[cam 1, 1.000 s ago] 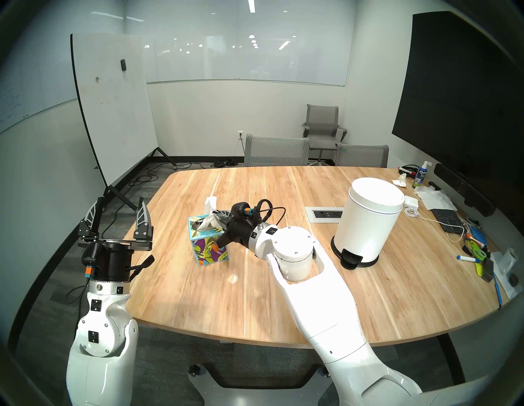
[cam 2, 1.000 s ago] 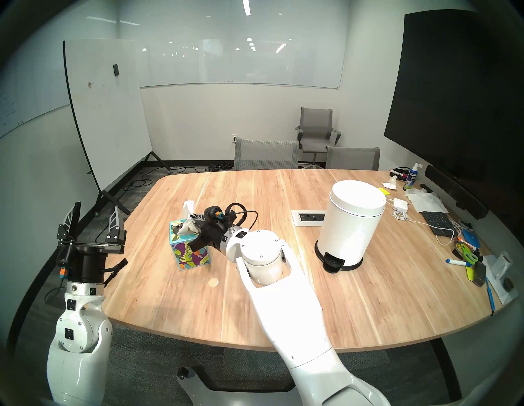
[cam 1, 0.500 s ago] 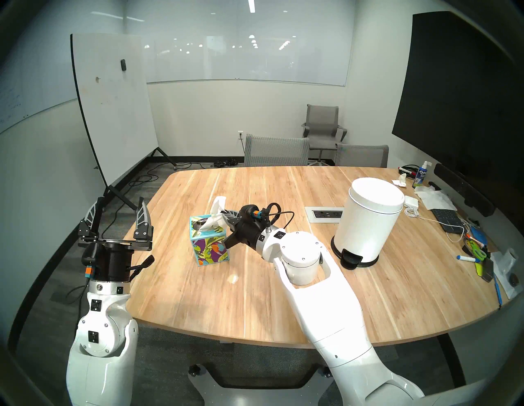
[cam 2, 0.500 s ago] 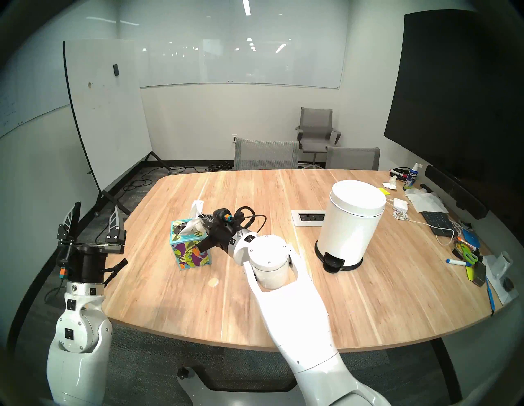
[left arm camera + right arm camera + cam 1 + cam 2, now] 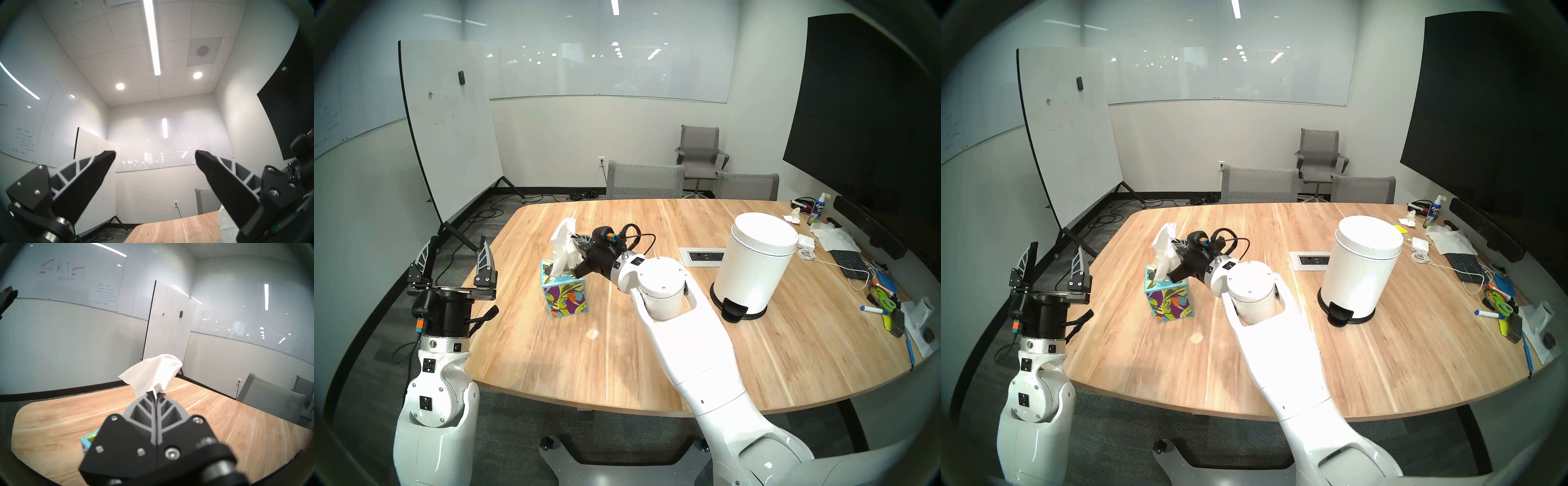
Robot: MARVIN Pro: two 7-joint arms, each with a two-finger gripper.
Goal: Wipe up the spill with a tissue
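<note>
a pale, glossy spill point(image 5: 593, 333) is seen on the wooden table point(image 5: 653, 373), in front of the box point(image 5: 565, 294) and left of the right arm's white forearm; only this one blot can be made out. the tissue point(image 5: 564, 247) is drawn up out of the box's top opening, its lower end still in the slot and its upper part pinched in the right gripper point(image 5: 577, 241). in the right wrist view the fingers point(image 5: 163, 405) are pressed together on the white sheet, which flares out beyond the tips. the gripper is held level above the box, well clear of the spill. the box, teal with a leafy print, stands upright on the table near the left edge.

the left gripper point(image 5: 456, 253) is held off the table's left side, pointed upward, its fingers spread wide with nothing between them; in its wrist view only wall and ceiling are seen between the tips.

to the right of the right arm a white pedal bin point(image 5: 755, 264) stands with its lid down, just beside a power outlet point(image 5: 702, 256) set in the table. clutter point(image 5: 877, 292) is spread along the far right edge. a whiteboard point(image 5: 449, 125) on a stand is seen behind the table's left side
</note>
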